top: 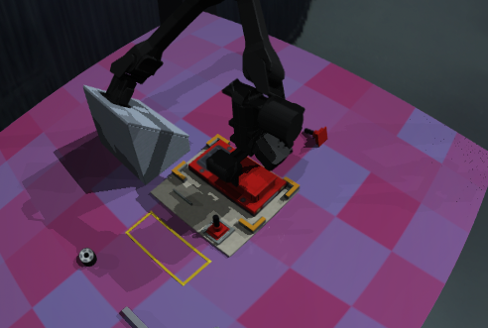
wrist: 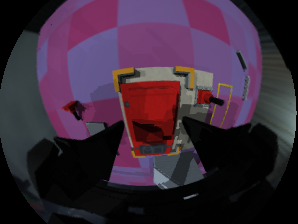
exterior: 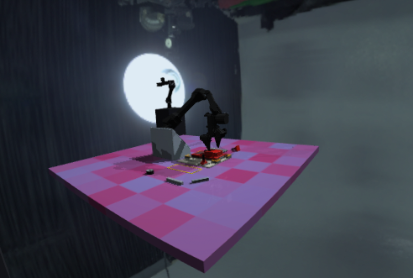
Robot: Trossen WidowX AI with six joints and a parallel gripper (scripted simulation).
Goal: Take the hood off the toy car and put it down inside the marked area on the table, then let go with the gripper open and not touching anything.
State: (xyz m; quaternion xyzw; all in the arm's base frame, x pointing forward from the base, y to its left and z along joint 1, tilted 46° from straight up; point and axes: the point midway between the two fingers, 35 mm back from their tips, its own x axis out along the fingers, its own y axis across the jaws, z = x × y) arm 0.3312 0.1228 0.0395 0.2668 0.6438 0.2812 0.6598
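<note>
The toy car's red body [top: 248, 206] lies on the grey board [top: 228, 250] [wrist: 150, 75] between orange corner brackets. The raised red block [top: 260, 182] [wrist: 150, 102] on it looks like the hood and is in place. My gripper [exterior: 213, 148] [wrist: 153, 121] is open and empty, pointing down above the car. In the wrist view its fingertips appear on either side of the red car. In the top view the fingers partly hide the car's middle. The marked area, a yellow outline [top: 155, 259] [wrist: 225, 85], lies beside the board with nothing inside it.
A red piece with a black peg [top: 216, 230] [wrist: 202, 97] stands on the board. Another red piece [top: 321, 136] [wrist: 72, 107] lies behind the car. A small wheel [top: 86, 256] [exterior: 149, 171], a grey bar [top: 133, 317] [exterior: 174, 180] and a grey wedge [top: 129, 145] [exterior: 165, 144] are nearby.
</note>
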